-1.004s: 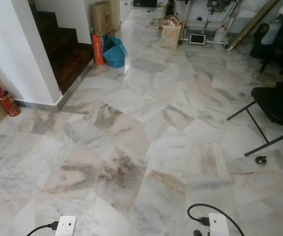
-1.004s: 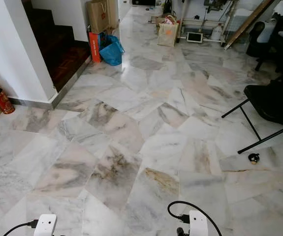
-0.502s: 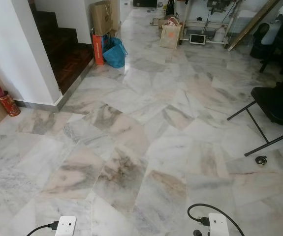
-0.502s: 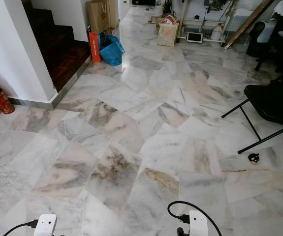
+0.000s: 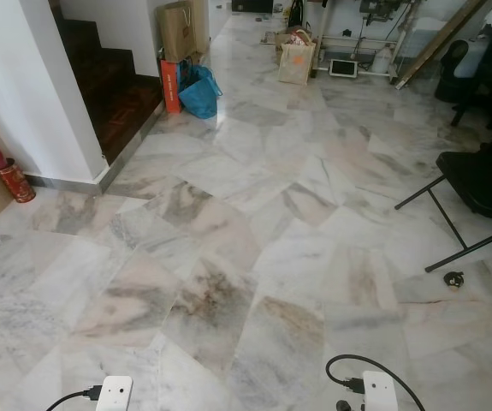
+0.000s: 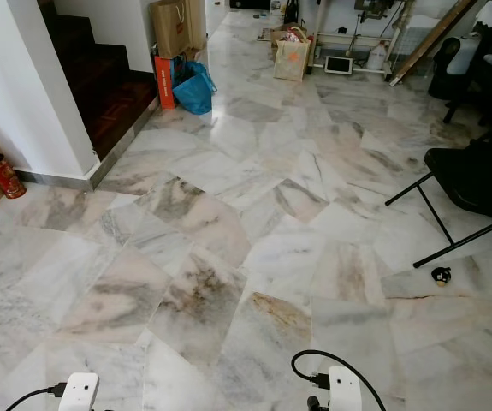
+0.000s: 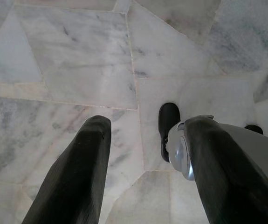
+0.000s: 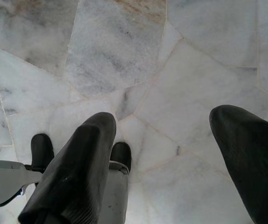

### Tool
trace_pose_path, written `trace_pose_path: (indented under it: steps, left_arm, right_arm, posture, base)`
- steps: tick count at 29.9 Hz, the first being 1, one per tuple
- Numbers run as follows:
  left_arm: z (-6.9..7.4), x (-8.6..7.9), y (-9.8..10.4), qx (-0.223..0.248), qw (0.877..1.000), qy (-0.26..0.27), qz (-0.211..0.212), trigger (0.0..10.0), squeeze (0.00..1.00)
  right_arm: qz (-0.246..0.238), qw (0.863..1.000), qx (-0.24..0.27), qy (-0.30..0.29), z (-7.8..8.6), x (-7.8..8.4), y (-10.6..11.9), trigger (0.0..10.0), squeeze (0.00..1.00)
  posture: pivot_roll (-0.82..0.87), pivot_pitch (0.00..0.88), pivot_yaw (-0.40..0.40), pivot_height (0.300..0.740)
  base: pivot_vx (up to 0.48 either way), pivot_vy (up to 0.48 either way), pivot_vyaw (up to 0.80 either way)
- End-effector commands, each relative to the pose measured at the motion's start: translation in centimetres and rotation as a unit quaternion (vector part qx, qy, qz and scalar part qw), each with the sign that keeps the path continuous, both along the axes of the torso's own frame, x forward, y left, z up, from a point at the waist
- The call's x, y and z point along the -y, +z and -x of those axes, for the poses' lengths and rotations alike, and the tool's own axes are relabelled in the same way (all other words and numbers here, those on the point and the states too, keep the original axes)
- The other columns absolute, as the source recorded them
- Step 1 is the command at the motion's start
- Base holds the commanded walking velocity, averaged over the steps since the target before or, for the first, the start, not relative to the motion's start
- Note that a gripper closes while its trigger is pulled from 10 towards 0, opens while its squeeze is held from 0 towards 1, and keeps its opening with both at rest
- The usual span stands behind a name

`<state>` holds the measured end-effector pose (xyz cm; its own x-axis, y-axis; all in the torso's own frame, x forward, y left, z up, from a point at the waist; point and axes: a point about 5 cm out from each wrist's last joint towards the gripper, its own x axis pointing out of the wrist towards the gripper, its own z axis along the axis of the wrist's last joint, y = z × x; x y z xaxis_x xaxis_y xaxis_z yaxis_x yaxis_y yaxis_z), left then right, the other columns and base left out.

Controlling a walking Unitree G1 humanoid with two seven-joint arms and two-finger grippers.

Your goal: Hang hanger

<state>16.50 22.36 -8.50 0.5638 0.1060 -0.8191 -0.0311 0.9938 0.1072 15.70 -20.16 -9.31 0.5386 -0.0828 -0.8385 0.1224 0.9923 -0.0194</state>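
1. Comparing with the head views from a second ago: nothing has changed. Same marble floor (image 5: 254, 257), same framing, so I'm standing still, not walking or turning.
2. My left hand (image 7: 143, 158) hangs at my side pointing down at the floor, fingers (image 7: 78, 172) spread wide, nothing between them. My own black foot (image 7: 168, 122) shows past them.
3. My right hand (image 8: 171, 163) is the same: hanging, fingers (image 8: 78, 168) wide apart, nothing held, floor tiles beyond.
4. Hanger: I can't find one anywhere, neither in a hand nor on the floor. No rail or rack that I can make out either.
5. What's around: staircase (image 5: 109, 86) at 10 o'clock, red canister (image 5: 8, 175) by the wall at 9, blue bag (image 5: 198, 88) and an orange box (image 5: 169, 86) just beside it at 11, paper bag (image 5: 296, 60) far off at 12, black folding chair (image 5: 477, 184) at 2, small dark object (image 5: 454, 278) on the floor near its legs.
6. The two white things with black cables at the bottom of the head views are part of my own grippers.
7. Meaning for the task: no progress showing, I'd say it's at the very start. Likely next step is looking or walking to locate the hanger.
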Motion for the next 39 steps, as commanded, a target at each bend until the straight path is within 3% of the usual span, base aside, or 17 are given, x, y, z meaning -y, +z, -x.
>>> trace_pose_path:
  steps: [1, 28, 39]
  left_arm:
    - [-3.01, 1.38, 1.08, -0.027, 0.988, -0.151, -0.006, 10.0, 0.0]
    - [-3.03, 1.48, 1.09, -0.019, 0.989, -0.144, 0.002, 10.0, 0.0]
    - [-3.05, 1.55, 1.1, -0.018, 0.99, -0.142, 0.004, 10.0, 0.0]
  right_arm:
    - [-0.11, 0.987, 0.025, -0.118, 1.48, -1.44, -0.62, 10.0, 0.0]
    - [-0.11, 0.986, 0.029, -0.123, 1.33, -1.45, -0.56, 10.0, 0.0]
    - [-0.111, 0.986, 0.03, -0.121, 1.28, -1.52, -0.54, 10.0, 0.0]
  posture:
    - [-0.1, 0.078, 0.071, 0.74]
    - [-0.09, 0.073, 0.072, 0.74]
    - [-0.1, 0.072, 0.071, 0.74]
  base:
    - [0.0, 0.0, 0.0]
    - [0.0, 0.0, 0.0]
    - [-0.257, 0.0, 0.0]
